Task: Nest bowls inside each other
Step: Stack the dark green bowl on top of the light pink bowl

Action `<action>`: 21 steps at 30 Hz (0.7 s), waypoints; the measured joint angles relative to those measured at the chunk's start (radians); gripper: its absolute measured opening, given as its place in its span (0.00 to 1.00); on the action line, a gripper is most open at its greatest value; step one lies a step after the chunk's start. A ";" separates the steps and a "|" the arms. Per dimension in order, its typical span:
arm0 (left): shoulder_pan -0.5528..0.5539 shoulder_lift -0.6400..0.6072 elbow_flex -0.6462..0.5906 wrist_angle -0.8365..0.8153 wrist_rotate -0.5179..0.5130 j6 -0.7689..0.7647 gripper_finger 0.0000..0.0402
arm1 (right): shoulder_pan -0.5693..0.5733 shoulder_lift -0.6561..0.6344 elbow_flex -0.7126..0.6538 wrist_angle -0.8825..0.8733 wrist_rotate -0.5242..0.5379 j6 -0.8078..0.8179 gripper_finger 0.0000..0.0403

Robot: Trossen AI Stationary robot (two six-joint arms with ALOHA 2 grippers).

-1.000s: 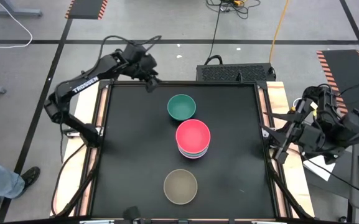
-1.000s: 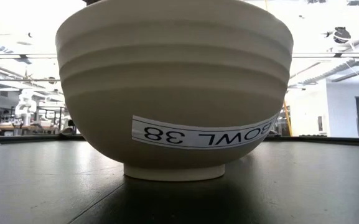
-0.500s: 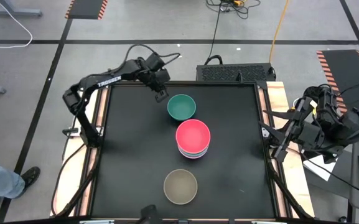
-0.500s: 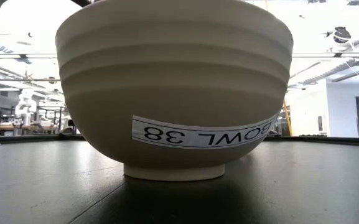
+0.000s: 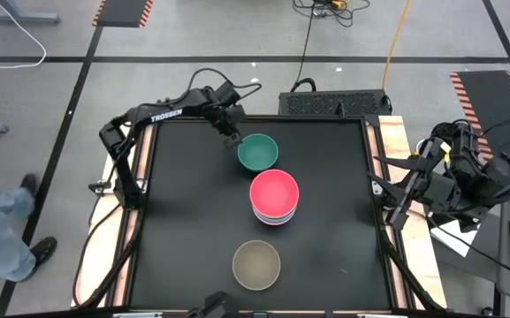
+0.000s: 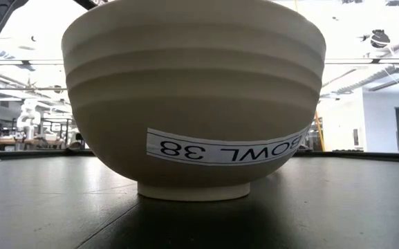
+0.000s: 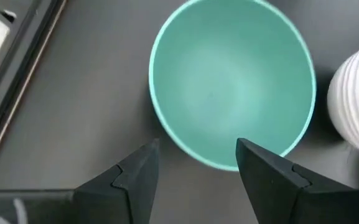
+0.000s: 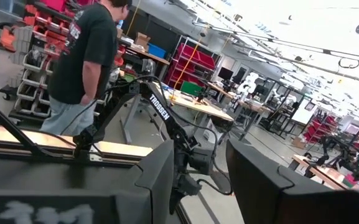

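Left gripper (image 7: 195, 165) spread over teal bowl (image 7: 232, 81), olive-grey bowl (image 6: 192, 97) blocking low view

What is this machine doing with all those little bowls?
It is stacking bowls inside one another. A stack with a red-pink bowl on top already stands mid-table. The left gripper, fingers open, is beside the rim of the teal bowl at the far side, holding nothing yet. The olive-grey bowl sits alone at the near edge. The right gripper waits open off the table's right side.
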 joint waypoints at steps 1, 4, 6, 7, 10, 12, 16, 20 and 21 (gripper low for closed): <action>-0.003 0.006 -0.001 -0.003 0.000 0.002 0.53 | 0.000 0.000 0.000 0.000 0.000 0.001 0.35; -0.004 0.016 -0.008 -0.029 0.000 0.006 0.53 | 0.000 0.000 0.000 0.000 0.000 0.001 0.35; -0.008 0.012 -0.013 -0.016 0.014 0.010 0.53 | 0.000 0.000 0.000 0.000 0.000 0.001 0.35; -0.010 0.011 -0.016 -0.012 0.033 0.012 0.53 | 0.000 0.000 0.000 0.000 0.000 0.001 0.35; -0.020 0.013 -0.020 -0.016 0.050 0.017 0.53 | 0.000 0.000 0.000 0.000 0.000 0.001 0.35; -0.029 0.012 -0.020 -0.011 0.051 0.018 0.53 | 0.000 0.000 0.000 0.000 0.000 0.002 0.35; -0.040 0.014 -0.020 -0.012 0.052 0.017 0.53 | 0.000 0.000 0.000 0.000 0.000 0.002 0.35; -0.048 0.047 -0.019 -0.016 0.025 0.014 0.53 | 0.000 0.003 0.000 0.000 0.000 0.002 0.35; -0.048 0.058 -0.019 -0.015 0.021 0.013 0.53 | 0.000 0.004 0.000 0.000 0.000 0.002 0.35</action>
